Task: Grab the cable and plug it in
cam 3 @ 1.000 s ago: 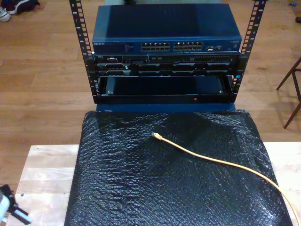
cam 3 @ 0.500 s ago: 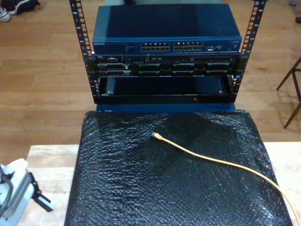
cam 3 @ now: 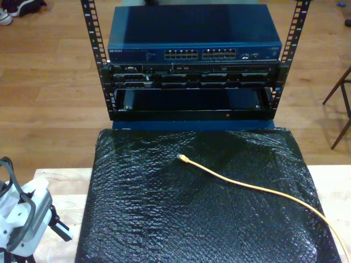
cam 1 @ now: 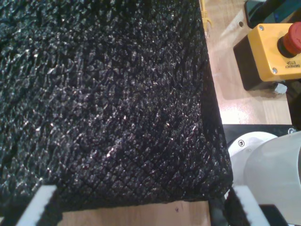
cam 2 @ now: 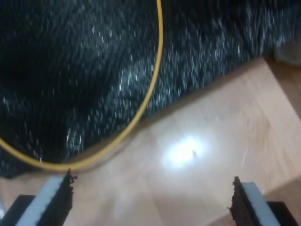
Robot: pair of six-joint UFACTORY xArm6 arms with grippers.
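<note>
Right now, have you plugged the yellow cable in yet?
Not yet. The yellow-orange network cable lies loose on the black mat, its plug short of the blue switch. My second gripper hangs open near the cable, gripping nothing. Grabbing and plugging are both left.

A wooden plank floor (cam 3: 49,93) in a warm brown runs behind and to both sides of the black equipment rack (cam 3: 192,60), which stands on it with perforated upright rails. In front of the rack sits a pale wooden table (cam 3: 55,189), largely covered by a shiny black bubble-textured sheet (cam 3: 192,219). Well off to the rack's side, at the exterior view's right edge, dark slender furniture legs (cam 3: 341,104) stand on the floor. A shoe (cam 3: 5,16) lies on the floor near the exterior view's top left corner. The lighting is dim and warm.
</note>
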